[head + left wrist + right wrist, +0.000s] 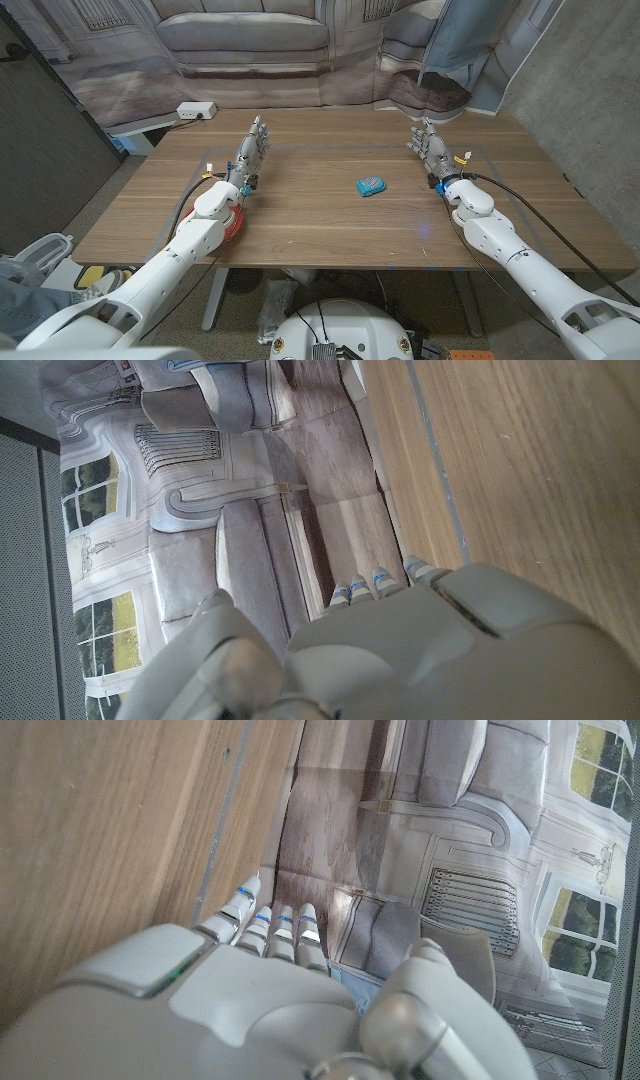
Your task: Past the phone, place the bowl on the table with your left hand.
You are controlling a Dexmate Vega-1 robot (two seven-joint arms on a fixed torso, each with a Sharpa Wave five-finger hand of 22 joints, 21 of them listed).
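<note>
A small blue phone (371, 187) lies flat near the middle of the wooden table (330, 225). A red rounded thing (236, 222), perhaps the bowl, peeks out from under my left forearm near the table's left front; most of it is hidden. My left hand (252, 150) is on the left side of the table, fingers stretched out and apart, holding nothing. My right hand (430, 145) is at the far right, likewise open and empty. The left wrist view looks over the back of my left hand (450, 650), and the right wrist view over my right hand (230, 1010), towards the table's far edge.
A white power strip (196, 110) sits on the table's far left corner. A printed sofa backdrop (250, 40) hangs behind the table. A person's leg and shoe (40, 275) show at the lower left.
</note>
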